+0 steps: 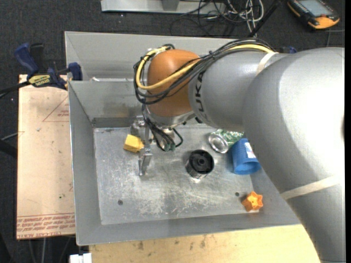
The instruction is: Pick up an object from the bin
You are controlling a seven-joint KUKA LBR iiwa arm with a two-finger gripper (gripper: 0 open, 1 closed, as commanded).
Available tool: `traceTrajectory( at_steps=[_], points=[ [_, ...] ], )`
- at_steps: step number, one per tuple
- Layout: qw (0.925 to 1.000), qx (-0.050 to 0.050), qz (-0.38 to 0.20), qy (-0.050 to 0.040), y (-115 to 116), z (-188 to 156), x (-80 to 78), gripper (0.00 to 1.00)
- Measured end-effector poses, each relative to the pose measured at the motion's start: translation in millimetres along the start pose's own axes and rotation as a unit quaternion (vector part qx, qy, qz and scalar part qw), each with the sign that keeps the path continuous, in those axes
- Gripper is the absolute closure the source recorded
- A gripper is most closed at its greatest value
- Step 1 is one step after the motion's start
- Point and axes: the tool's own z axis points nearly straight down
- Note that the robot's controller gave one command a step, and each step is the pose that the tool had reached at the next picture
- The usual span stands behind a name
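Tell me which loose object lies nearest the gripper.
The yellow block, close beside the gripper; the black knob, blue cup and orange piece lie farther right.

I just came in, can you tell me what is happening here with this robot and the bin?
A grey robot arm reaches from the right into a grey metal bin. Its gripper is low over the left part of the bin floor, right beside a small yellow block, which lies on the floor. To the right lie a black round part, a crushed can, a blue cup and a small orange piece, all untouched.
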Motion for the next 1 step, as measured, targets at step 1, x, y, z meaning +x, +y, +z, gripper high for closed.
traceTrajectory(
  at_steps=[1],
  points=[
    [0.9995,0.000,-0.032,0.0062,-11.0,-45.8,18.6,0.00]
  ],
)
